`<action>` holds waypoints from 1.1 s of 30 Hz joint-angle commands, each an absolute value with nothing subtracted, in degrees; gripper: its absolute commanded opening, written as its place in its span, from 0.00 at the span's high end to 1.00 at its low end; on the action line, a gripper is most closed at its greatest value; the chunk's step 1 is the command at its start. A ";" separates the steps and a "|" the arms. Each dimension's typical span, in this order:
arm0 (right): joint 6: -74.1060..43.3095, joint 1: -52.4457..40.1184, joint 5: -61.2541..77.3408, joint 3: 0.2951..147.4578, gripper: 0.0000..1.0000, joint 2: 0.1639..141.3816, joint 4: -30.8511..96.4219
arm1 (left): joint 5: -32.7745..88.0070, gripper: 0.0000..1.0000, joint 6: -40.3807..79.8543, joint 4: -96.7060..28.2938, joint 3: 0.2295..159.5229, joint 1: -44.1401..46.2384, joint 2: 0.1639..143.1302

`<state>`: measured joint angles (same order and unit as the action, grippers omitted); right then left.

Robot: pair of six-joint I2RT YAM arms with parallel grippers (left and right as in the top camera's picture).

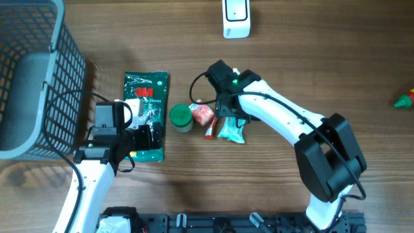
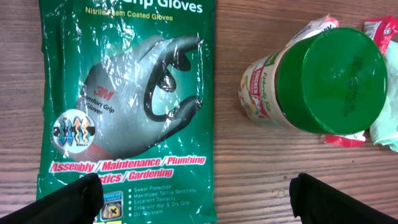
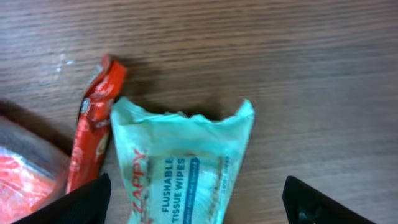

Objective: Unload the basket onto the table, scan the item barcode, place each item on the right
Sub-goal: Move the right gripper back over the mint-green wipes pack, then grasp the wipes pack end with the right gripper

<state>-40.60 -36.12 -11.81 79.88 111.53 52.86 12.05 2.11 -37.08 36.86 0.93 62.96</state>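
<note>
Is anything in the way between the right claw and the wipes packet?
Nothing visible is. The right gripper hangs open right over the wipes packet, one finger on each side. A thin red sachet lies close beside the packet.

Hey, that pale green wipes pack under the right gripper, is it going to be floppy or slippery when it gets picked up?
Probably floppy: the wipes pack is a soft pouch with a wavy, crinkled top edge, so it may sag when lifted. Its plastic film could be a bit slippery. It lies flat on the table, so it shouldn't roll.
</note>
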 commanded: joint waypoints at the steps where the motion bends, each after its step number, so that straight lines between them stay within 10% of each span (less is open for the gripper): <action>1: -37.26 -36.80 -10.22 79.40 0.16 111.44 51.48 | 11.94 0.00 2.63 -36.93 36.84 0.47 63.11; 24: -40.66 -42.41 -22.17 74.54 0.36 115.00 51.03 | 11.94 0.00 2.63 -36.93 36.84 0.47 63.11; 33: -40.66 -42.41 -24.97 73.36 0.65 115.02 52.53 | 11.94 0.00 2.61 -36.93 36.84 0.47 63.11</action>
